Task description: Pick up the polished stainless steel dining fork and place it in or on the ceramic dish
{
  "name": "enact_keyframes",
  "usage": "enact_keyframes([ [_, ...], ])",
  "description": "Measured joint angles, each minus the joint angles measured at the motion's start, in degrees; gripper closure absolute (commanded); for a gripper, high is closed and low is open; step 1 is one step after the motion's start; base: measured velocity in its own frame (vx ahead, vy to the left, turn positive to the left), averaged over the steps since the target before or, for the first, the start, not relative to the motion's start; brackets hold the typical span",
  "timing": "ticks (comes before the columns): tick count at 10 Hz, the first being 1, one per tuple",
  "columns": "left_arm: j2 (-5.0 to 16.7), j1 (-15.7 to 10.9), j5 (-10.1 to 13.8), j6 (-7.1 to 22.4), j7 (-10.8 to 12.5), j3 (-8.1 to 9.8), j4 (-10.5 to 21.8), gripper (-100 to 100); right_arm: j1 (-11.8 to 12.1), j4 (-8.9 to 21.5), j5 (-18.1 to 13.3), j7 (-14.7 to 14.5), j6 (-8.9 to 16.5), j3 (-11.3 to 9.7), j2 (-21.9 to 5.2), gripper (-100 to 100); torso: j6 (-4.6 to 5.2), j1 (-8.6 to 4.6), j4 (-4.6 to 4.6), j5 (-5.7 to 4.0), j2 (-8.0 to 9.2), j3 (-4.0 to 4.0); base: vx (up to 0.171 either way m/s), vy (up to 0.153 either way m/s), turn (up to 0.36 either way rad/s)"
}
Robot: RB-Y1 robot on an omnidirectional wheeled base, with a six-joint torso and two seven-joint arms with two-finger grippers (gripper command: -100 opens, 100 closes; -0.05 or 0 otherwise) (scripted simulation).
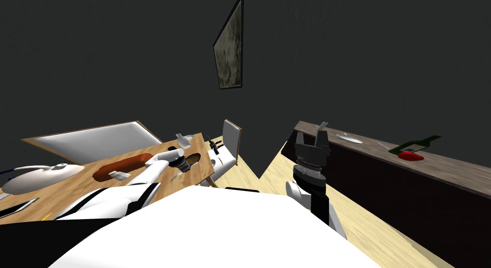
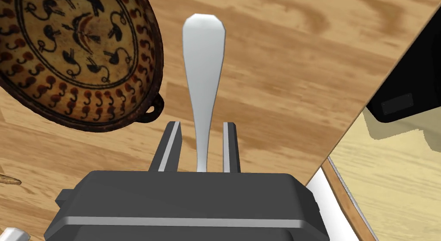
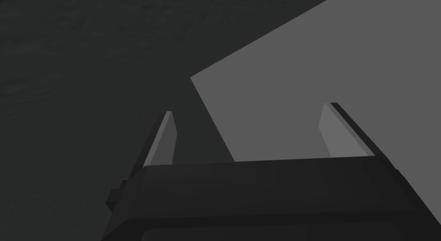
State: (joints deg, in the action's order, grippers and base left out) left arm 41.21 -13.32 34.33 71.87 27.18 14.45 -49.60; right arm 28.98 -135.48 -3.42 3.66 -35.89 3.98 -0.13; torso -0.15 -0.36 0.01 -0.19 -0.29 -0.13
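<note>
A plain light grey fork (image 2: 203,57) runs lengthwise between the fingers of my left gripper (image 2: 201,123). The fingers are drawn close together at the fork's narrow neck, and its tines are hidden behind the gripper body. The fork hangs above the wooden table (image 2: 280,79), just beside a brown dish (image 2: 86,104) painted with dark birds and a small loop on its rim. From the head camera, my left gripper (image 1: 180,167) sits over the table right by that dish (image 1: 193,159). My right gripper (image 1: 320,131) is raised near a dark counter, fingers wide apart and holding nothing.
The table edge (image 2: 340,148) lies close beside the left gripper. A red-brown loaf (image 1: 122,165) and a glass vase (image 1: 183,141) stand on the table, with a white chair (image 1: 231,140) beyond. The counter (image 1: 446,171) carries a plate (image 1: 349,138), a green bottle (image 1: 415,144) and a red object (image 1: 411,156).
</note>
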Motion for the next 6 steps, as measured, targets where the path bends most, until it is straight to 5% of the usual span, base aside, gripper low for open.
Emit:
enact_keyframes([
  [3, 2.02, 2.3, -0.3, 2.0, 1.22, 0.58, -4.17, 100, 0.01, 0.0, 0.0, 0.0, 0.0, 0.0, 0.0, 0, 0.02, -0.05, -0.02, -0.03, -0.19, -0.09, 0.127, -0.051, 0.002],
  [6, 4.25, 1.92, -0.13, 1.07, -1.05, -0.78, -2.14, 100, 0.0, 0.0, 0.0, 0.0, 0.0, 0.01, -0.01, 0, 0.1, 0.18, -0.05, 0.0, -0.24, -0.14, 0.131, 0.004, -0.029],
])
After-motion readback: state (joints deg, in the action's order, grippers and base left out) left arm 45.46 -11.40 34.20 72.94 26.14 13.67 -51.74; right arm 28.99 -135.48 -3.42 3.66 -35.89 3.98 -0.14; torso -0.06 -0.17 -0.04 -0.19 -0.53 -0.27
